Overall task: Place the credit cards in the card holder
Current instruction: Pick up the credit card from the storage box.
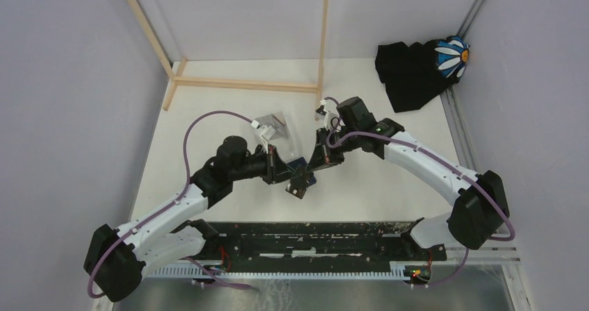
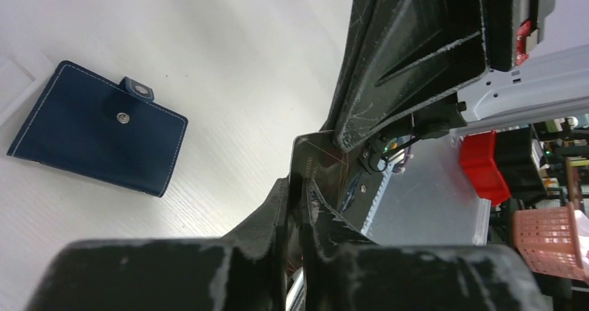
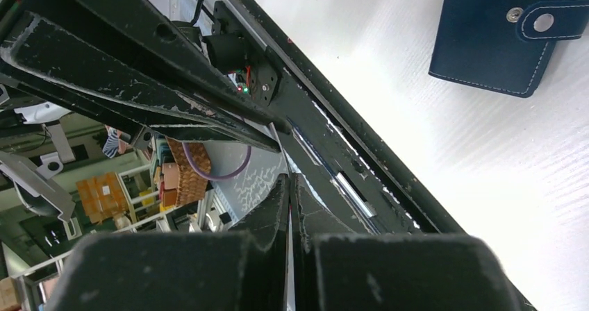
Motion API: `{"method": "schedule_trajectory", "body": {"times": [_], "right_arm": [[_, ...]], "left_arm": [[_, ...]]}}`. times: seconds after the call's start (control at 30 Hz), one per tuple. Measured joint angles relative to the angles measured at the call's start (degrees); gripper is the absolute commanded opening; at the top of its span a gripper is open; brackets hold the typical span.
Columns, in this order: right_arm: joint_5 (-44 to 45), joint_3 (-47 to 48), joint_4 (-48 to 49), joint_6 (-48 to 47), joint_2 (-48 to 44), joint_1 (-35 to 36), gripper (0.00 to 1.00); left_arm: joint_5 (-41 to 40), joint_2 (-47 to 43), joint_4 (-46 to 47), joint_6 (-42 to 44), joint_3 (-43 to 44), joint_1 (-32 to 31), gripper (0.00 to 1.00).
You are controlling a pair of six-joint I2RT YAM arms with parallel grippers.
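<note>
Mid-air handover, by the look of it: thin, flat, dark brown credit card (image 2: 318, 160) with fine orange lines, pinched up off the white worktop (image 2: 229, 54). Probably lifted to change the grip and free an edge for sliding into a pocket.

Left jaws: closed to a narrow slit on the lower part of that credit card, pressing its flat faces from both sides.

Right jaws: fully closed, meeting the left jaws tip to tip, and seemingly nipping the upper edge of the same credit card. Edge-on from the right wrist, so hard to confirm there.

Small navy-blue folding card holder (image 2: 97, 127) with white stitching and a round snap: flat on the worktop, below the jaws and off to one side, touched by neither. Folded over, tab unfastened, presumably waiting to be spread once the grip is sorted.

Risk, as a judgement: slip or twist of the credit card if one pair lets go before the other holds firm.
</note>
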Motion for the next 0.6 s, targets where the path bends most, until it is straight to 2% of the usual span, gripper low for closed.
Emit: {"method": "schedule_trajectory", "body": {"times": [0.07,0.23,0.27,0.43,0.6], "right_arm": [[-0.11,-0.22,-0.04,0.15,0.02,-0.63,0.01],[-1.18,-0.28,0.00,0.61,0.81,-1.44,0.01],[-1.44,-0.28,0.13,0.74,1.11,-1.62,0.03],[-1.90,-0.28,0.48,1.27,2.51,-2.73,0.34],[0.92,-1.09,4.76,1.05,2.08,-3.04,0.38]], "left_arm": [[0.96,0.00,0.28,-0.02,-0.04,0.15,0.03],[2.32,0.42,0.96,-0.11,-0.11,0.48,0.03],[2.36,0.55,1.29,-0.17,-0.31,0.52,0.03],[1.99,1.20,3.28,-1.79,-1.31,0.63,0.03],[-1.90,1.46,6.27,-6.51,-2.01,-0.11,0.03]]}}
